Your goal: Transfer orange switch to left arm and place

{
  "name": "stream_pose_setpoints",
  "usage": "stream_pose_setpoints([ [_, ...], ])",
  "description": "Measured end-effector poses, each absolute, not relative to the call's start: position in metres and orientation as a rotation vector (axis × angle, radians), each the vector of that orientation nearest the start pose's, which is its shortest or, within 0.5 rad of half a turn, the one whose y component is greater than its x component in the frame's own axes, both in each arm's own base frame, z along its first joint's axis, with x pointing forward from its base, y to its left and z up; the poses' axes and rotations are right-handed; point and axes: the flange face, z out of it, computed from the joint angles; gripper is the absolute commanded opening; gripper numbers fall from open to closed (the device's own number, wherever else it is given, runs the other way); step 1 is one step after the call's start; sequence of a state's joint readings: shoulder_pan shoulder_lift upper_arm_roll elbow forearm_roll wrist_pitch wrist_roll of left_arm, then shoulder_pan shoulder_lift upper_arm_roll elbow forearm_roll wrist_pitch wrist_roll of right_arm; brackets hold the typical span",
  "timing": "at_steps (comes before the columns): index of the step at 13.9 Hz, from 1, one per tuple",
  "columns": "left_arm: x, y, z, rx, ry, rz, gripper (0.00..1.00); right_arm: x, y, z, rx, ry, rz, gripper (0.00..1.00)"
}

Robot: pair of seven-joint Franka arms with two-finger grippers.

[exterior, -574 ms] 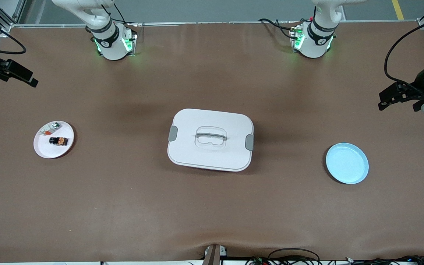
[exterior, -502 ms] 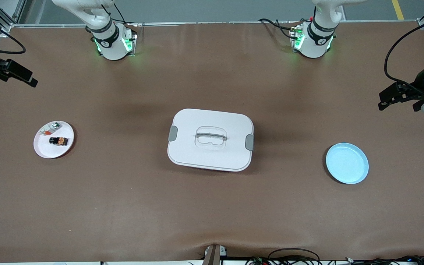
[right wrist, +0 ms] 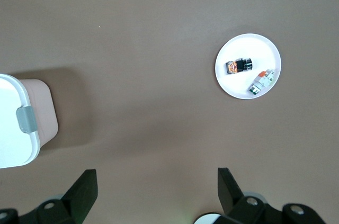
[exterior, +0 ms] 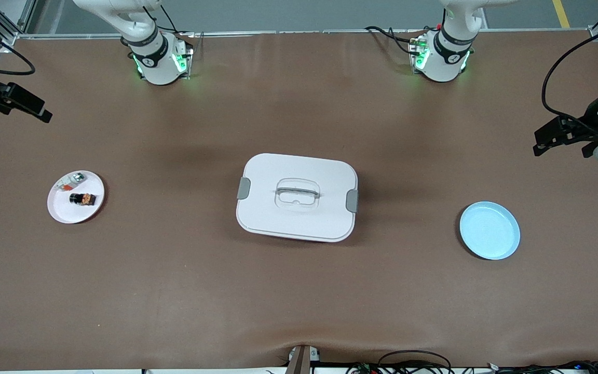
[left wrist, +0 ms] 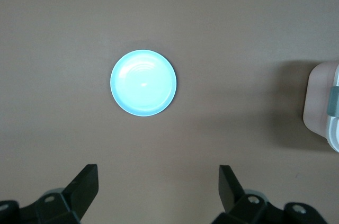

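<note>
A matte brown table (exterior: 299, 291) runs wide under both arms, its covering faintly creased and otherwise plain.

The orange switch (exterior: 82, 198) lies on its side on a small white plate (exterior: 65, 213), well away from the box (exterior: 297, 196) toward the right arm's end of the table. It is a stubby black cylinder with brownish-orange contacts at one end (the right wrist view shows them best). Just beside it on the same plate lies a silver-and-clear part (exterior: 72, 180) with a red-orange bit, a little farther from the front camera than the switch.

The box sits in the middle of the table: white, rounded-rectangular, smooth plastic, with grey clips on its two short sides and a clear handle recessed in the lid. Toward the left arm's end, about as far from the box as the white plate is, rests a pale blue plate (exterior: 489, 230), round, glossy, with nothing on it.

The right gripper (right wrist: 156, 195) hangs high over the table between the box and the white plate, fingers spread wide and holding nothing. The left gripper (left wrist: 159, 192) hangs high over the stretch between the box and the blue plate, also spread wide with nothing between its fingers.

Judging by this, the task has hardly started: the pick-up is the step in hand. The next move calls for the right gripper to come down over the white plate and pinch the small, round-bodied switch without nudging its neighbour (a tight fit). Any hand-over would then have to pass above or around the box.
</note>
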State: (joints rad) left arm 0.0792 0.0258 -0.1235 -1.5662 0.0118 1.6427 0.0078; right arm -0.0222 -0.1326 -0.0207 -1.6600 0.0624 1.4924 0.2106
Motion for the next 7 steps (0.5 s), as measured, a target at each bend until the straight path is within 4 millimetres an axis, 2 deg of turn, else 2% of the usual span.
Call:
stream_pose_setpoints([
  [7, 0.569, -0.023, 0.619, -3.132, 0.082, -0.08, 1.0, 0.506, -0.015, 0.658, -3.053, 0.381, 0.004, 1.0],
])
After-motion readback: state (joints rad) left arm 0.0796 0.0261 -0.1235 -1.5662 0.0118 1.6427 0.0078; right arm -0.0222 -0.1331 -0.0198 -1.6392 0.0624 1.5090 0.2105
